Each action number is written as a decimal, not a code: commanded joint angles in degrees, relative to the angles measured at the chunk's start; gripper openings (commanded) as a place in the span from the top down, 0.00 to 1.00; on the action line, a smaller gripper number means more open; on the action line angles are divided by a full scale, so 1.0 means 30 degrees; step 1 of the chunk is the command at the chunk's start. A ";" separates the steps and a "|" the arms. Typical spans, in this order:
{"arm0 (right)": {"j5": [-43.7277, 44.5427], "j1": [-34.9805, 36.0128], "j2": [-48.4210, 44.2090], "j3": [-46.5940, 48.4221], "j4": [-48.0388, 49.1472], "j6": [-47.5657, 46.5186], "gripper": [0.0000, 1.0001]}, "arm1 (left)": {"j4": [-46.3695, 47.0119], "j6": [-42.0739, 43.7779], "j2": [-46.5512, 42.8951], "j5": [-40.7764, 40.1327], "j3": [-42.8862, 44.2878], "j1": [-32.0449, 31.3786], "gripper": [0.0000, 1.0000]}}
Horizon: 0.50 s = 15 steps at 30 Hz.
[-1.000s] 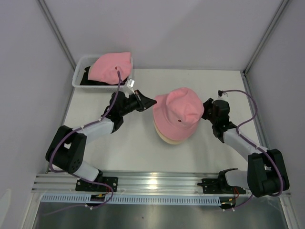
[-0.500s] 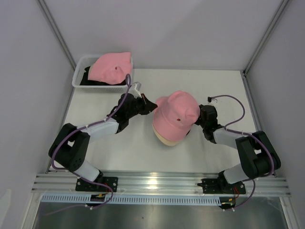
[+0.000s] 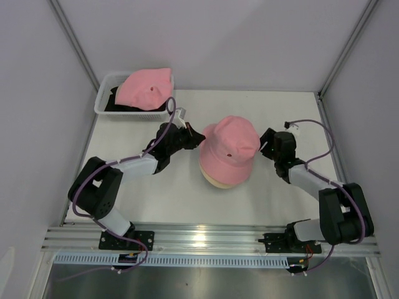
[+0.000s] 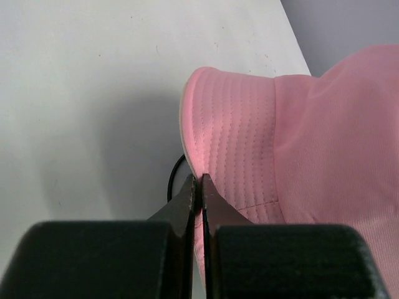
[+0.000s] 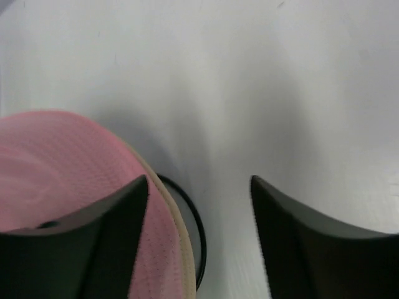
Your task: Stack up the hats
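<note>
**Position.** The pink hat (image 3: 229, 144) sits at the middle of the table (image 3: 181, 205). It lies over a cream hat (image 3: 218, 182), whose brim shows only along the near edge. Both rest on a black wire stand (image 5: 198, 230), which shows as a thin loop under the brims.

**Tools.**
- The left gripper (image 3: 198, 138) has its fingers pressed together on the far-left brim of the pink hat, with fabric pinched between them.
- The right gripper (image 3: 264, 144) stands with jaws apart just beside the right side of the hat, holding nothing.

**Hazards.**
1. The pink hat is held on one side only. If the left arm pulls back before it lets go, the hat is likely to slide left off the cream hat, or the whole stack could tip with it.
2. The brim is soft. If it is let go while lifted or twisted, it may fold under and leave the hat crooked.
3. The open right fingers are close to the brim edge and the wire loop. A low or sideways retreat could snag either one and shift the stand.
4. A second pink hat (image 3: 146, 87) and a black hat (image 3: 118, 104) lie in the basket (image 3: 101, 99) at the far left. A poor seat now would probably make later hats less stable.
</note>
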 commanded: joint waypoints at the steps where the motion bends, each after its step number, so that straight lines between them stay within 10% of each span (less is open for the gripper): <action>1: -0.0491 -0.1743 -0.2610 0.2380 -0.3922 -0.1701 0.25 | 0.0119 0.1069 0.0625 -0.0413 0.0392 0.0178 0.99; 7: -0.2307 -0.4090 -0.5160 0.5311 -0.5924 -0.2963 0.05 | -0.0611 0.0600 0.0368 0.0174 0.0657 0.0701 0.85; 10: -0.2805 -0.4325 -0.5456 0.6422 -0.6683 -0.3637 0.01 | -0.1256 -0.0072 -0.1590 0.1284 0.0657 0.2452 0.31; 15: -0.4383 -0.4647 -0.5194 0.7013 -0.5640 -0.3874 0.01 | -0.4401 -0.0607 -0.3534 0.2224 0.2498 0.5766 0.01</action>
